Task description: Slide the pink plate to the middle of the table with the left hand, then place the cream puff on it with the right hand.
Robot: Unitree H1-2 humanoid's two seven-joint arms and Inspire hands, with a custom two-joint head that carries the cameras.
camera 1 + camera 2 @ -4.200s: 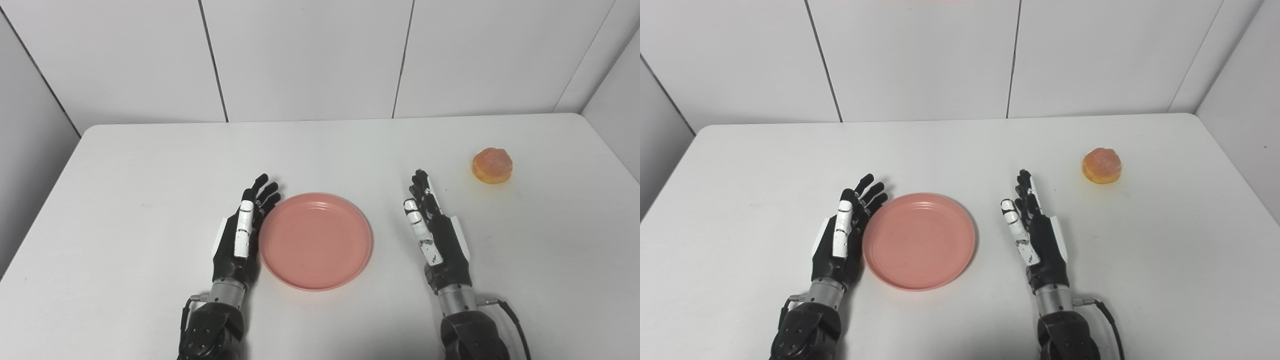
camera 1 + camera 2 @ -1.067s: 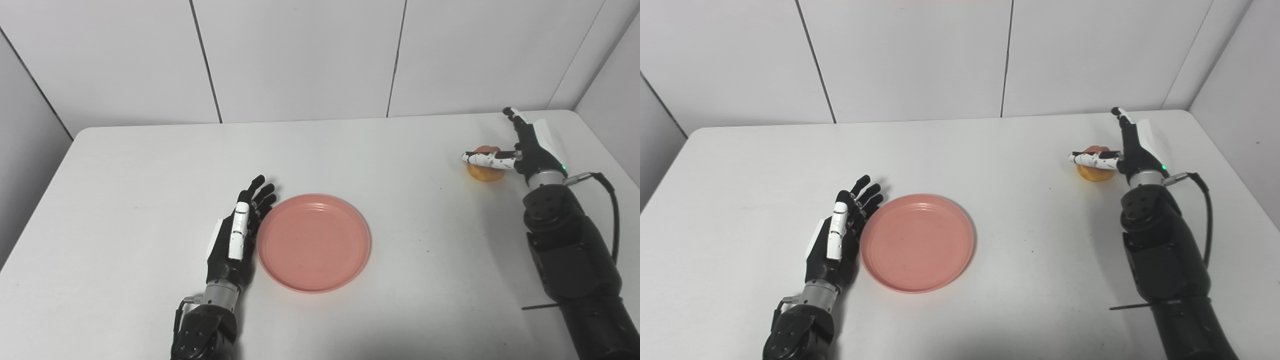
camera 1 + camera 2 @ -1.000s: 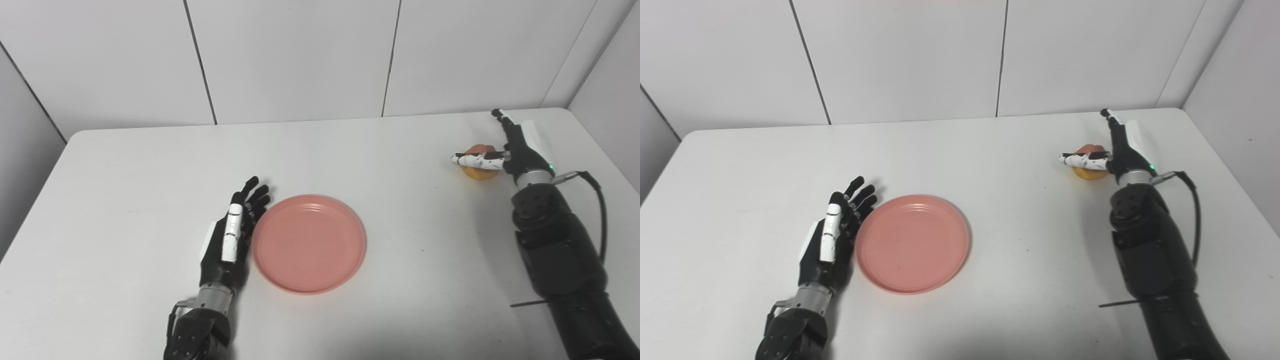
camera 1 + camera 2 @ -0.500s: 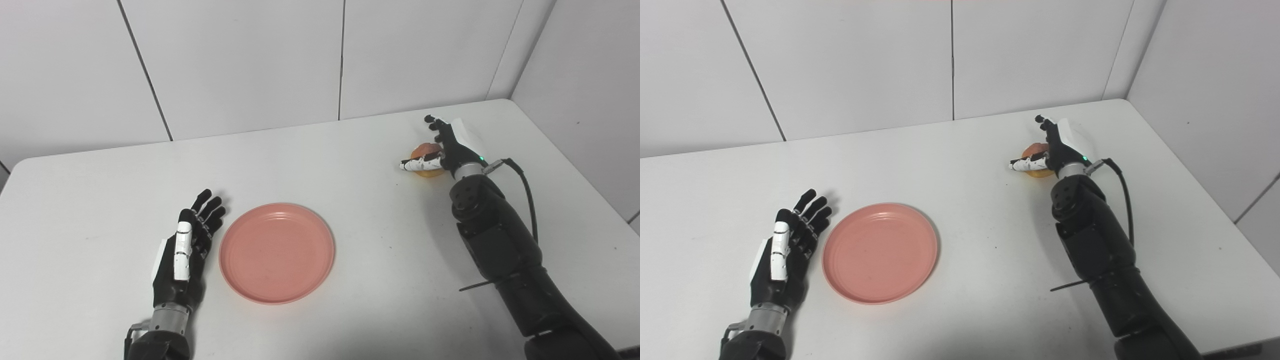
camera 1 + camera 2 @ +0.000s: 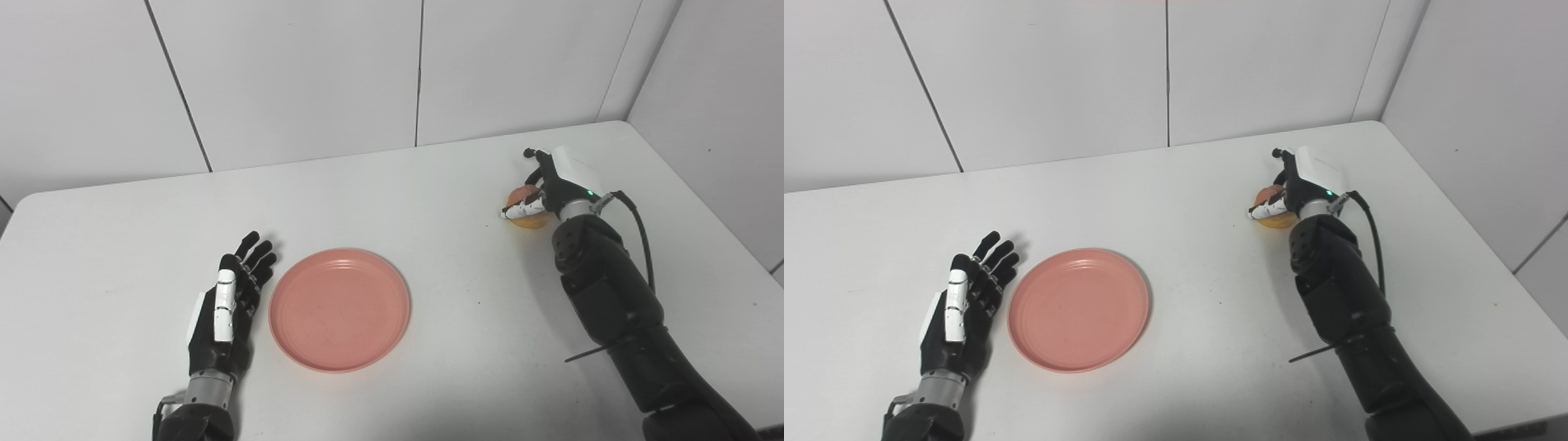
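While the pink plate (image 5: 339, 308) lies mid-table, the right hand (image 5: 554, 184) wraps its fingers around the cream puff (image 5: 525, 209) near the far right corner — probably to lift it; the left hand (image 5: 225, 312), fingers spread and empty, rests just beside the plate.

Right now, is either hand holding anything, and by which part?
The right hand is closed around the cream puff, thumb across its near side, other fingers behind; whether it is lifted cannot be told. The left hand lies open beside the pink plate, holding nothing.
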